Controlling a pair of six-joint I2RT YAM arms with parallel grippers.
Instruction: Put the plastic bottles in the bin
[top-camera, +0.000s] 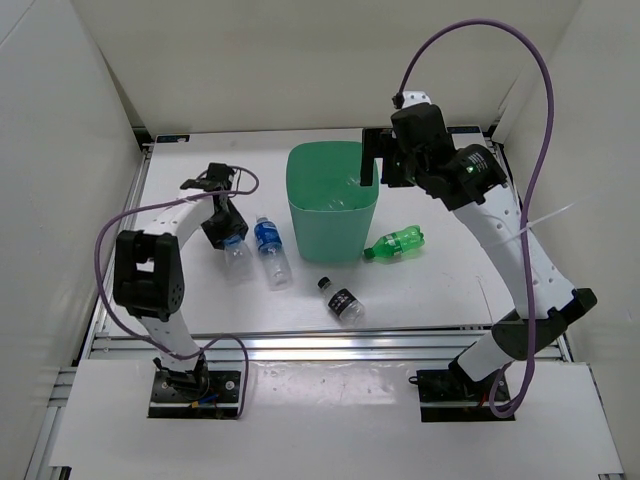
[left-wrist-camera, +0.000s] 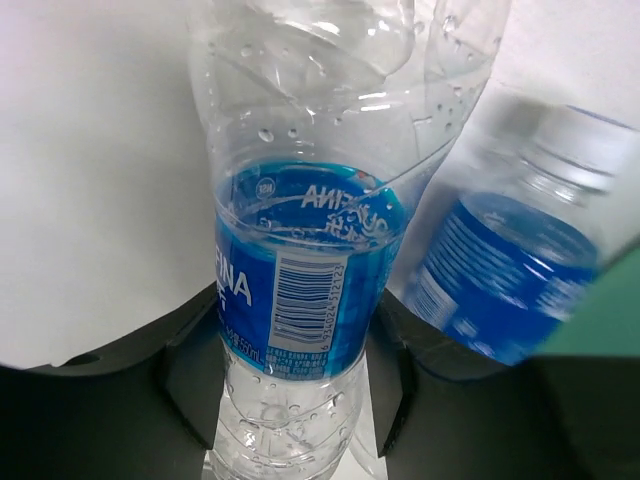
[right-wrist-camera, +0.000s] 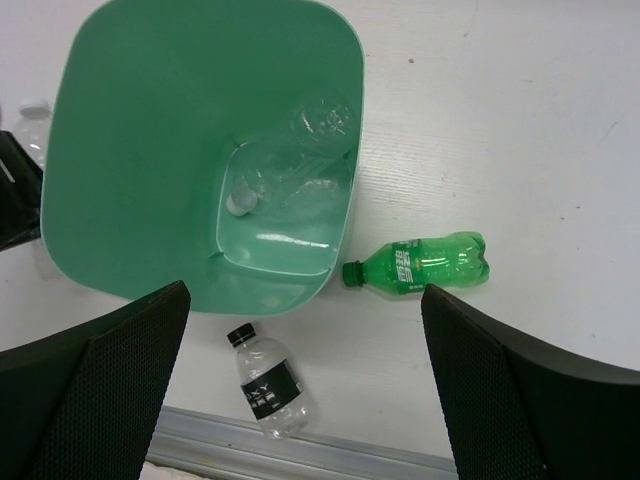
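Note:
The mint-green bin (top-camera: 300, 205) stands mid-table, and one plain clear bottle (right-wrist-camera: 285, 180) lies at its bottom. My left gripper (top-camera: 226, 232) is down at the table left of the bin. Its jaws are closed on a clear bottle with a blue label (left-wrist-camera: 295, 300). A second blue-labelled bottle (top-camera: 271, 250) lies right beside it, also in the left wrist view (left-wrist-camera: 500, 270). The green bottle (top-camera: 395, 243) lies right of the bin. The short black-capped bottle (top-camera: 343, 300) lies in front of it. My right gripper (top-camera: 372, 160) hangs open and empty above the bin's far right rim (right-wrist-camera: 350, 60).
White walls enclose the table on the left, back and right. A metal rail (top-camera: 330, 345) runs along the near edge, close to the short bottle. Purple cables loop from both arms.

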